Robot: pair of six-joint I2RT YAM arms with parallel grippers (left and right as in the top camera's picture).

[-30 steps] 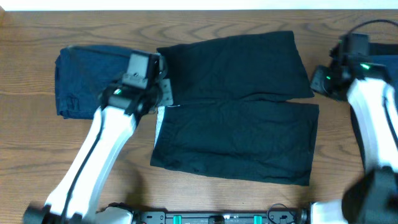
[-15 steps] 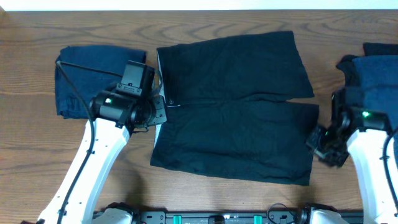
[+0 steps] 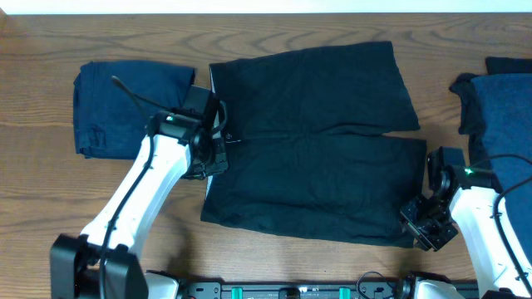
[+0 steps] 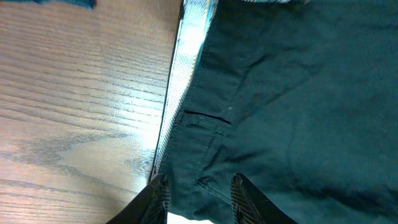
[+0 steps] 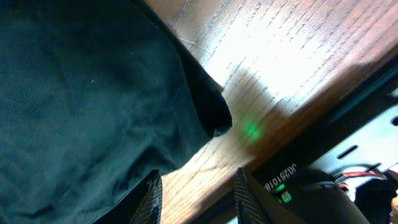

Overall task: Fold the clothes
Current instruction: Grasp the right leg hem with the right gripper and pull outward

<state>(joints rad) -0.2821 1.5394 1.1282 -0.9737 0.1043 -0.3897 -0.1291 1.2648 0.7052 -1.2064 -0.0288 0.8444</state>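
Overhead view: a black garment (image 3: 316, 158) lies spread flat at the middle of the wooden table (image 3: 50, 199). A folded dark blue garment (image 3: 125, 104) sits at the upper left, and another blue garment (image 3: 507, 116) lies at the right edge. The left gripper (image 3: 214, 162) is over the black garment's left edge, its jaws parted above the cloth beside the pale inner edge (image 4: 180, 81). The right gripper (image 3: 413, 218) is at the garment's lower right corner, jaws parted, with nothing held between them.

A spread garment (image 3: 316, 141) lies centred on the table (image 3: 50, 208). Left of it sits a folded garment (image 3: 125, 104); at the right edge, a heap of clothes (image 3: 503, 116).
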